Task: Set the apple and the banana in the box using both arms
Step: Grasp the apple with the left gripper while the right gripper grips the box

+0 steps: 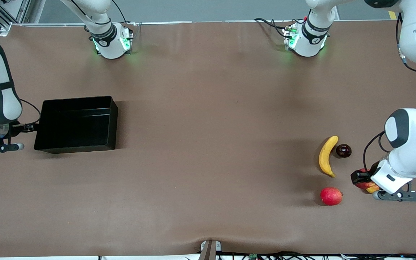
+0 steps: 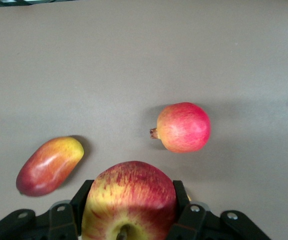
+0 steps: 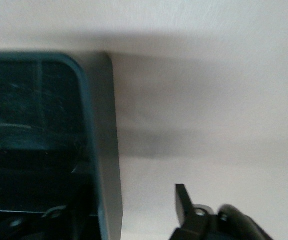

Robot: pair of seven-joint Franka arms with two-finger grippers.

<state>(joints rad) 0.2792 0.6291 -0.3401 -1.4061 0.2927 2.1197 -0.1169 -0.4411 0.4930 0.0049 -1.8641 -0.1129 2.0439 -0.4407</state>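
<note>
The apple (image 1: 364,185), red with yellow streaks, sits between the fingers of my left gripper (image 1: 359,177), which is shut on it well above the table at the left arm's end. In the left wrist view the apple (image 2: 129,197) fills the gripper (image 2: 131,192). The banana (image 1: 328,156) lies on the table beside that spot, toward the table's middle. The black box (image 1: 111,122) stands at the right arm's end. My right gripper (image 1: 31,127) is open at the box's end wall. In the right wrist view the gripper (image 3: 121,207) straddles that wall (image 3: 104,150), one finger inside and one outside.
A red-yellow mango (image 1: 373,188) lies below the held apple and shows in the left wrist view (image 2: 49,166). A plain red round fruit with a nub (image 1: 331,196) lies nearer the front camera than the banana. A dark round fruit (image 1: 343,150) sits beside the banana.
</note>
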